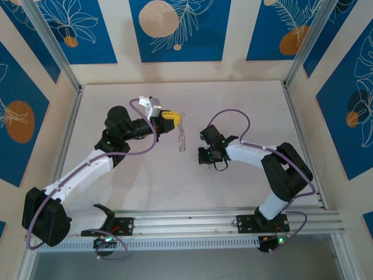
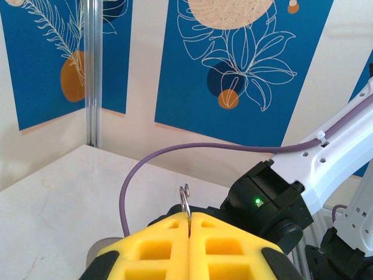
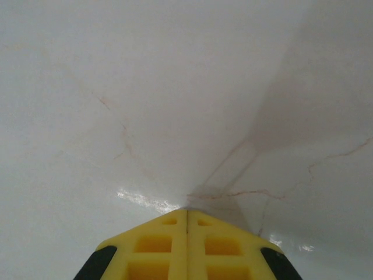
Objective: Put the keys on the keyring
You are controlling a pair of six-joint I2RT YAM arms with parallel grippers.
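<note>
My left gripper (image 2: 190,217) is shut on the keyring (image 2: 186,198), a thin metal loop whose end sticks up past the yellow fingertips. From above, the left gripper (image 1: 175,117) hovers over the middle of the table. A thin pale strip of silvery coils runs from its tip toward the near side. That strip hangs above the table. My right gripper (image 3: 187,211) is shut with nothing between its fingers, tips down at the white table. From above, the right gripper (image 1: 204,156) stands just right of the strip.
The white marbled table (image 1: 245,111) is walled at the back and sides by blue patterned panels (image 1: 178,29). A purple cable (image 2: 140,169) and the right arm (image 2: 326,157) cross the left wrist view. An aluminium rail (image 1: 192,220) runs along the near edge.
</note>
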